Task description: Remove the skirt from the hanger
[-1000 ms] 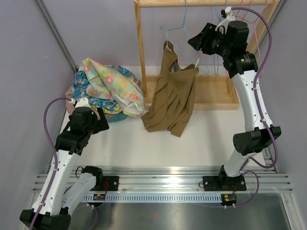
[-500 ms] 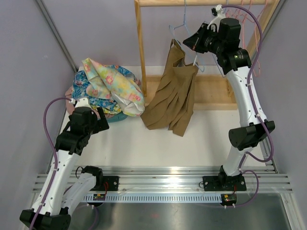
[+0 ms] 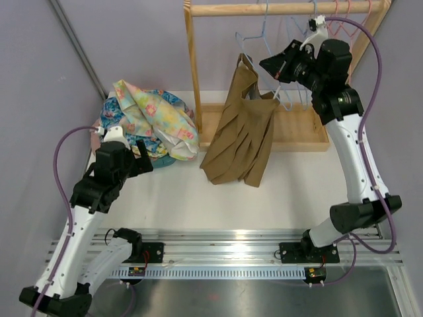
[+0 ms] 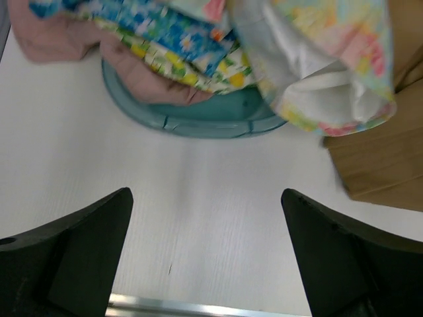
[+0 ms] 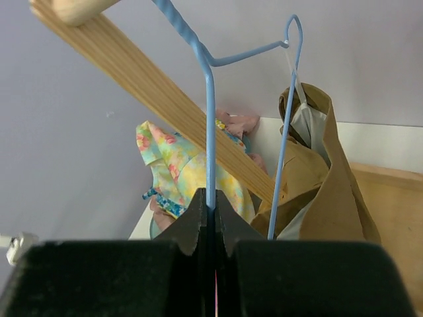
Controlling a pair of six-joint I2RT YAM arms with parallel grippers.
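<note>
Right wrist view: the blue hanger [image 5: 210, 132] is seen pinched by the closed right gripper [image 5: 210, 199], with the brown skirt [image 3: 241, 132] hung from it beside the wooden rack [image 3: 192, 66], while the left gripper [image 4: 206, 198] is held wide open over the table [image 4: 218, 165].

soft, even light from above keeps the white surface [image 3: 198, 198] bright, with only a faint shadow under the skirt [image 3: 241, 125] and a patch of glare on the metal rail [image 3: 228, 251] at the near edge. in the left wrist view the cloth pile [image 4: 198, 39] looks slightly smeared. the left pincer's fingers [image 4: 66, 257] and right pincer's fingers [image 5: 192, 228] are dark, underlit shapes.
</note>
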